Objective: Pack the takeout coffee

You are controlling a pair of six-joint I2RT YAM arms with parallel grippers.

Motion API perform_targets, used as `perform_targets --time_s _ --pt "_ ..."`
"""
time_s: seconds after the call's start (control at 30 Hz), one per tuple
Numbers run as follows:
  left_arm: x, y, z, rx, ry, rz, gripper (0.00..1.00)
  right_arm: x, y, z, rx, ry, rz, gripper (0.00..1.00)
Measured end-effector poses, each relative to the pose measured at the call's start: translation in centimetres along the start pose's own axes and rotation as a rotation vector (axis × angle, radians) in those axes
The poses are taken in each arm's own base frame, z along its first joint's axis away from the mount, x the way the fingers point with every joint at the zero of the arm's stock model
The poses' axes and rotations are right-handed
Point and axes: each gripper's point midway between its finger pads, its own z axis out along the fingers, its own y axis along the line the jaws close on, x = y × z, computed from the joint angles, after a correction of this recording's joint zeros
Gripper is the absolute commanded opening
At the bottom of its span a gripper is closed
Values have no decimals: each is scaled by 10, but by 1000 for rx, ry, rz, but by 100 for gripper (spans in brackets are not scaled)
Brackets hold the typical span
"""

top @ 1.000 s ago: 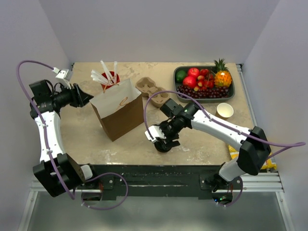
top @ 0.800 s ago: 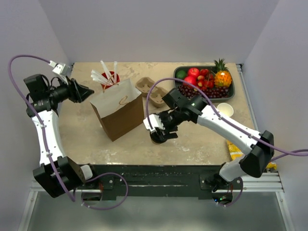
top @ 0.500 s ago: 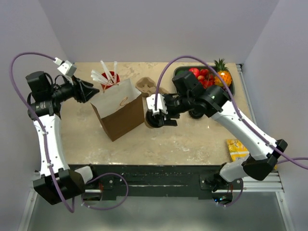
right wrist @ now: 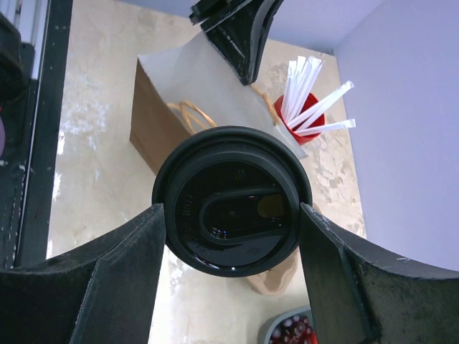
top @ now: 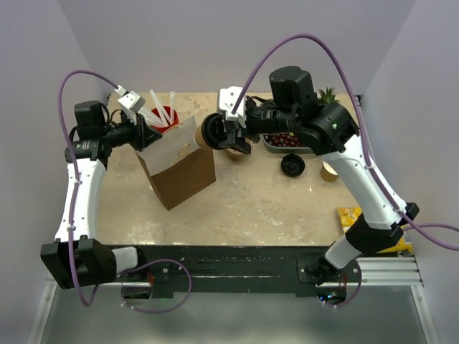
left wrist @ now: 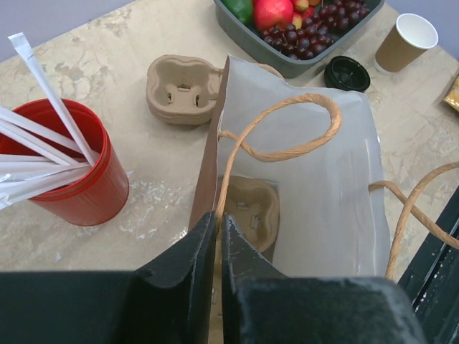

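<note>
Up beside the open top of the brown paper bag (top: 179,172), off the table: gripping the takeout coffee (right wrist: 233,201) in the right gripper (top: 224,135), with fingers (right wrist: 107,287) spread wide, one on each side of the black lid. Showing the lid's top to the wrist camera, with the bag below.

Pinching the bag's top edge in the left gripper (left wrist: 217,218), with fingers (left wrist: 183,269) almost pressed together on the thin paper.

Counting:
- one bag
- one cup carrier (left wrist: 251,208) down inside the bag and another cup carrier (left wrist: 183,89) on the table behind it
- one red cup (left wrist: 79,186) full of wrapped straws (left wrist: 50,92)
- one fruit tray (left wrist: 294,70)
- one loose black lid (left wrist: 347,73)
- one open paper cup (left wrist: 405,43)

Reaching high and far left with the right arm, bent over the fruit tray. Reaching up and to the right with the left arm.
</note>
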Motion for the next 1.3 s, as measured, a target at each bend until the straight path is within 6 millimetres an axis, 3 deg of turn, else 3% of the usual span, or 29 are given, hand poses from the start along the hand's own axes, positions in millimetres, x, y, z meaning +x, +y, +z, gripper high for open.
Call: perform_targets --time_s 0.03,0.1,0.3,0.33,0.37,0.43,0.5,0.73,0.83,0.9,1.03,1.3 --pt "1 -1 1 5 3 3 4 -1 -2 4 4 -6 11 18" --pt "1 -3 2 9 5 13 0 -2 -5 11 3 -13 41 0" --pt "4 -12 -1 16 1 31 0 2 -9 35 -13 -26 122 0" --pt "4 -13 -3 15 -1 36 10 2 -10 37 -11 -29 127 0" --pt "4 -15 -5 10 -3 41 32 2 -11 38 -9 -32 131 0" --pt "0 -15 -8 -2 -12 66 41 0 -13 38 -3 -41 132 0" --pt "-2 -14 -11 -25 -16 87 42 -3 -15 39 4 -52 129 0" --pt "2 -1 -7 -61 11 117 38 -7 -18 39 15 -67 136 0" --pt "13 10 3 -59 46 92 27 -10 -21 39 30 -77 138 0" --pt "19 14 7 -53 61 76 14 -13 -25 40 45 -90 137 0" --pt "16 14 11 -27 60 70 0 -22 -36 44 75 -118 149 0" --pt "12 -8 9 46 44 34 0 -7 -38 63 66 -87 172 0"
